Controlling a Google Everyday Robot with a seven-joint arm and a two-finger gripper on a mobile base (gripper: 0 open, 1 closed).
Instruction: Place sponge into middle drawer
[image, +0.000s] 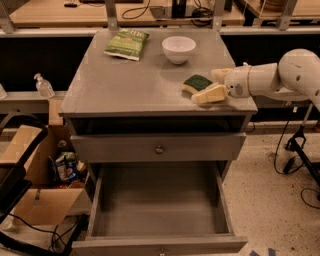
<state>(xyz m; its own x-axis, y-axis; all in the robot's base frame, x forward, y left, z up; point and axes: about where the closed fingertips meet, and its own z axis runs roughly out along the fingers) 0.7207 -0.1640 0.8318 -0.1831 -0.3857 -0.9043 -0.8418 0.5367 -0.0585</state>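
Note:
The sponge (196, 82), yellow with a dark green top, lies near the right front edge of the grey cabinet top (130, 85). My gripper (213, 85) reaches in from the right just above the top. It is open, with one cream finger (219, 74) behind the sponge's right end and the other (209, 94) in front of it. Whether the fingers touch the sponge I cannot tell. The middle drawer (160, 212) is pulled out below, with nothing inside. The shallower drawer front (159, 148) above it is closed.
A white bowl (178, 48) and a green snack bag (127, 43) sit at the back of the top. A cardboard box (42, 175) with items stands on the floor at left, with a clear bottle (43, 86) above it. Cables (292, 160) lie at right.

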